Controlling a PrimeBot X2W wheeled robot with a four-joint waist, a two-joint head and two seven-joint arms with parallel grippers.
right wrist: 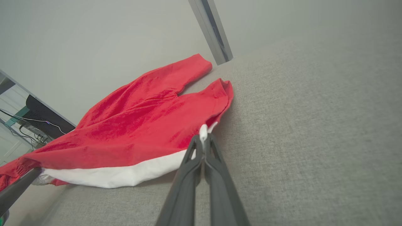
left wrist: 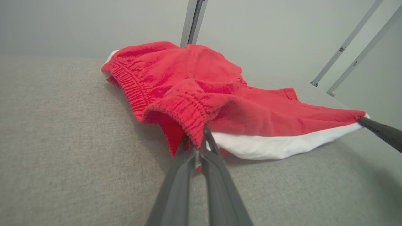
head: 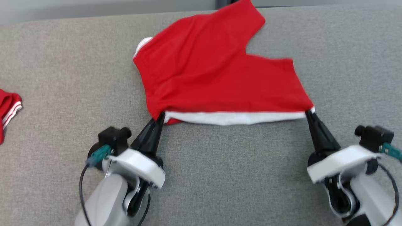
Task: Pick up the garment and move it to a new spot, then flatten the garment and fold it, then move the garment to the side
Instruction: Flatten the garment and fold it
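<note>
Left gripper [head: 161, 116], right gripper [head: 308, 113] — one garment [head: 213, 72]

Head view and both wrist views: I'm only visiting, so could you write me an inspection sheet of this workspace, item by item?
Surface: grey fabric tabletop, no stains seen.
Job's things: red shorts with a white band along the near edge, which is held between the grippers.
Clutter: another red garment with white trim, at the left edge.
Grippers: left gripper shut on the waistband end; right gripper shut on the opposite corner.
Cables: black cable looping by the left wrist; second black cable by the right wrist.
Surroundings: pale wall and metal post behind the table.
</note>
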